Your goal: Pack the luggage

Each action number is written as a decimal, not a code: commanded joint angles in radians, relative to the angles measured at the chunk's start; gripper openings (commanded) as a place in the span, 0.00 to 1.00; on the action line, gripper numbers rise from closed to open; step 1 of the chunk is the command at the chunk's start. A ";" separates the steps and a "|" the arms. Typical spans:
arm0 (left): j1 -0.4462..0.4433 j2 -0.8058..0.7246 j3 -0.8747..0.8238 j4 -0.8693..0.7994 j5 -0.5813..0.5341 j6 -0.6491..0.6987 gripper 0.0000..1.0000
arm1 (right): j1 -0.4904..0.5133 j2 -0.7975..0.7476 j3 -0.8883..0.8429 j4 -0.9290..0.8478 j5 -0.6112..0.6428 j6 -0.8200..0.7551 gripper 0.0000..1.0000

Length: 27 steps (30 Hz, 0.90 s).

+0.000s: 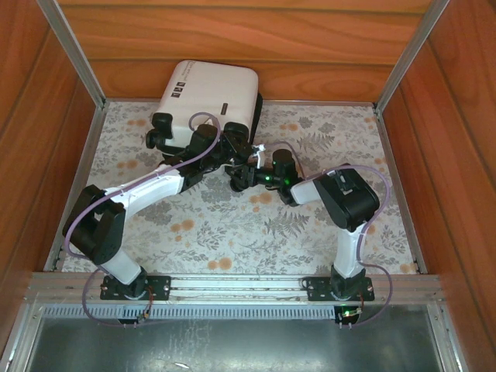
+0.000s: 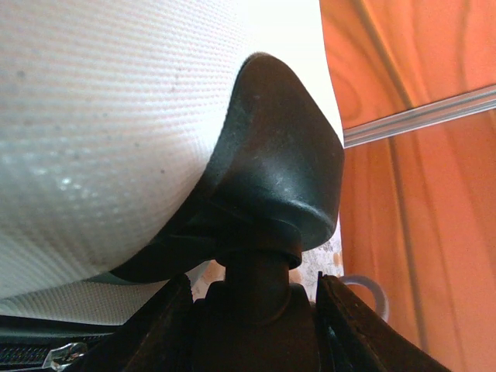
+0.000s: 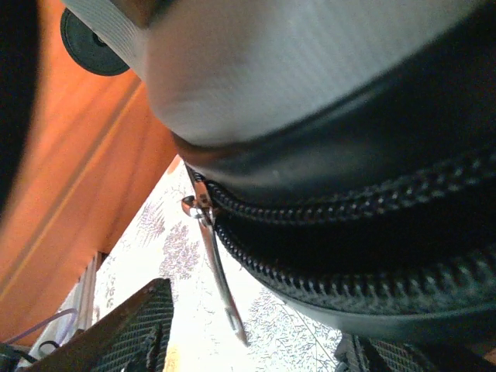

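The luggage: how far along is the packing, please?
Done: the luggage looks folded shut. In hand: the left hand clamps a wheel, and the open right hand frames the zipper pull. To do: the zipper teeth stand apart, so zipping remains.

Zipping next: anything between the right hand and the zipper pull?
Nothing visible. The pull hangs free from the zipper of the luggage, in the gap of the right hand, between its open fingers and touching neither. Only table lies behind it.
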 commanded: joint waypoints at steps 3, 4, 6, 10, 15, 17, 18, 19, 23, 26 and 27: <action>0.005 -0.014 -0.012 -0.014 -0.028 -0.034 0.00 | -0.001 0.012 0.055 0.099 -0.067 0.020 0.42; 0.006 -0.014 -0.013 -0.016 -0.030 -0.032 0.00 | -0.001 0.012 0.059 0.099 -0.076 0.021 0.40; 0.004 -0.015 -0.012 -0.017 -0.030 -0.030 0.00 | -0.001 0.008 0.063 0.099 -0.090 0.022 0.37; 0.006 -0.013 -0.015 -0.020 -0.028 -0.028 0.00 | -0.005 -0.006 0.061 0.092 -0.094 0.018 0.38; 0.005 -0.012 -0.015 -0.025 -0.027 -0.027 0.00 | -0.010 -0.018 0.076 0.063 -0.104 0.021 0.38; 0.005 -0.013 -0.014 -0.027 -0.027 -0.025 0.00 | -0.012 -0.024 0.078 0.058 -0.105 0.023 0.36; 0.005 -0.013 -0.015 -0.028 -0.027 -0.024 0.00 | -0.013 -0.028 0.080 0.057 -0.105 0.024 0.34; 0.004 -0.015 -0.015 -0.029 -0.027 -0.024 0.00 | -0.014 -0.031 0.080 0.054 -0.105 0.025 0.32; 0.005 -0.017 -0.017 -0.034 -0.028 -0.018 0.00 | -0.015 -0.041 0.085 0.045 -0.108 0.035 0.24; 0.005 -0.020 -0.024 -0.036 -0.031 -0.016 0.00 | -0.018 -0.048 0.086 0.037 -0.104 0.039 0.20; 0.005 -0.023 -0.027 -0.037 -0.031 -0.014 0.00 | -0.020 -0.049 0.088 0.028 -0.102 0.040 0.19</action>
